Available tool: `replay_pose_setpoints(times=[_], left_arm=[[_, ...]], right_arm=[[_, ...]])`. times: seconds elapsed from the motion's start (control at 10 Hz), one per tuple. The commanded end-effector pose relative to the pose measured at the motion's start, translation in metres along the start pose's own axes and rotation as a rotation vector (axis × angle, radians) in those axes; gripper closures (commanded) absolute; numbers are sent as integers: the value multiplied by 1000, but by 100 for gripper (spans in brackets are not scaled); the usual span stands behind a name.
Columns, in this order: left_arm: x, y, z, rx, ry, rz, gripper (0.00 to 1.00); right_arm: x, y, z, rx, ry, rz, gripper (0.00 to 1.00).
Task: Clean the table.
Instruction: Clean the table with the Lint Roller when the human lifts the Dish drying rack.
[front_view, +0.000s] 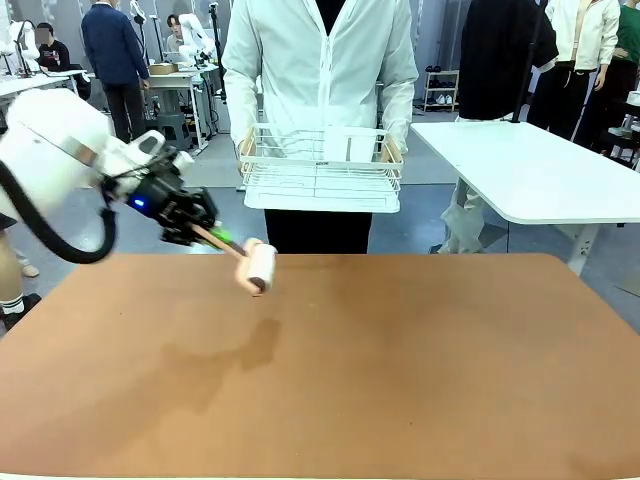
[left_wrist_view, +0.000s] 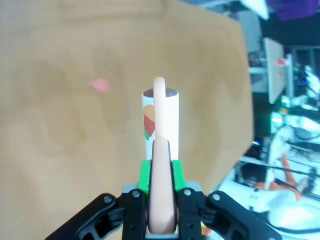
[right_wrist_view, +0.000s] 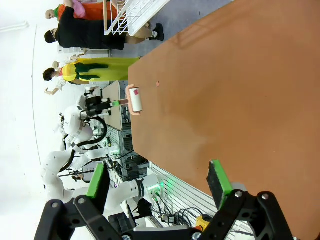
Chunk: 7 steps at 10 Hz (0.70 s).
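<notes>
Front view, left side: left end effector (front_view: 213, 240) clamped tight on the peach handle of a lint roller (front_view: 258, 267), roller head out front and held off the worktop (front_view: 400, 370), shadow lying on the terracotta surface a little nearer the camera. Same grip up close from the left wrist: handle pinched between both fingers (left_wrist_view: 144, 175), green pads pressed against it, white roll pointing away over the bare brown top, and a small pink scrap (left_wrist_view: 100, 86) lying on the surface off to the picture's left of the roll. Over to the right wrist view: right end effector (right_wrist_view: 157, 180) spread wide apart, gripping nothing, straddling the worktop's edge in the picture. Across at the far side, person (front_view: 320, 60) standing with a white wire basket (front_view: 300, 175) held in both hands, beyond the worktop's far edge. White desk (front_view: 530, 170) off to the right behind.
</notes>
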<state>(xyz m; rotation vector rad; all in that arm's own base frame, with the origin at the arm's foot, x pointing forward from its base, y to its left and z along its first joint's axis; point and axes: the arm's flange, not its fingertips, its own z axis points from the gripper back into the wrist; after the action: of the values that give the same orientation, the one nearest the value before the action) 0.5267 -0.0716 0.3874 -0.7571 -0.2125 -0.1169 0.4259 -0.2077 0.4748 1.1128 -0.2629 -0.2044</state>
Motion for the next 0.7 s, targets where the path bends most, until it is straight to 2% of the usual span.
replay_pose_setpoints(times=[0.0, 0.3, 0.6], left_arm=[[5, 2, 61, 143, 17, 35, 81], [26, -3, 100, 354, 52, 43, 81], [68, 11, 100, 443, 64, 66, 81]], right_arm=[[-1, 3, 0, 5, 0, 6, 0], [-1, 3, 0, 5, 0, 6, 0], [-1, 3, 0, 5, 0, 6, 0]])
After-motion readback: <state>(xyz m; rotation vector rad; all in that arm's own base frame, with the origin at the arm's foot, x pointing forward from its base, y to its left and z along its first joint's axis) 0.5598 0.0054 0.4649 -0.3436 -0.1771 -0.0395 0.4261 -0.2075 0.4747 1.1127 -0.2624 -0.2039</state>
